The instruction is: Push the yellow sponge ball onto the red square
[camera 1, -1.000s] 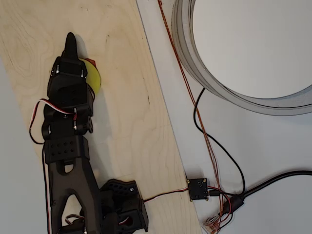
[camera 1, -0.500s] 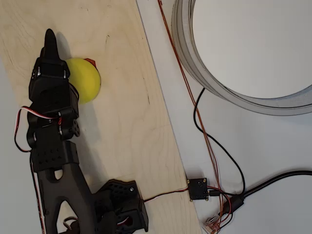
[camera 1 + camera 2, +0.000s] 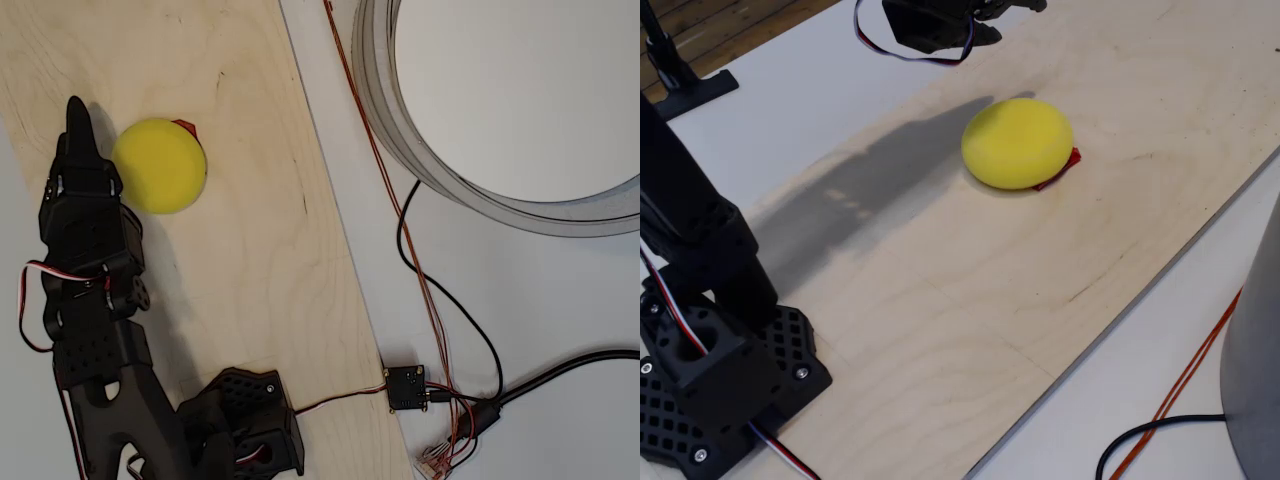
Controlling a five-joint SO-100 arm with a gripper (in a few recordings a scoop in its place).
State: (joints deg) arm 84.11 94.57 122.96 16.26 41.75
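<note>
On the wooden board on the table (image 3: 560,330), the yellow ball (image 3: 159,166) sits over the red square (image 3: 185,127), near the board's left edge in the overhead view. Beside it, apart, the tool (image 3: 77,115) is partly open, holding nothing.

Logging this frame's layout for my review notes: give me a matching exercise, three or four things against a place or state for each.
Things:
1. yellow sponge ball
2. red square
3. gripper
4. grey ring

Places or states:
A. mostly covered, only a corner showing
B. off the wooden board, on the white table
C. left of the ball in the overhead view
D. resting on top of the red patch

Pairs: 1-D, 2-A, 3-C, 4-B
</note>
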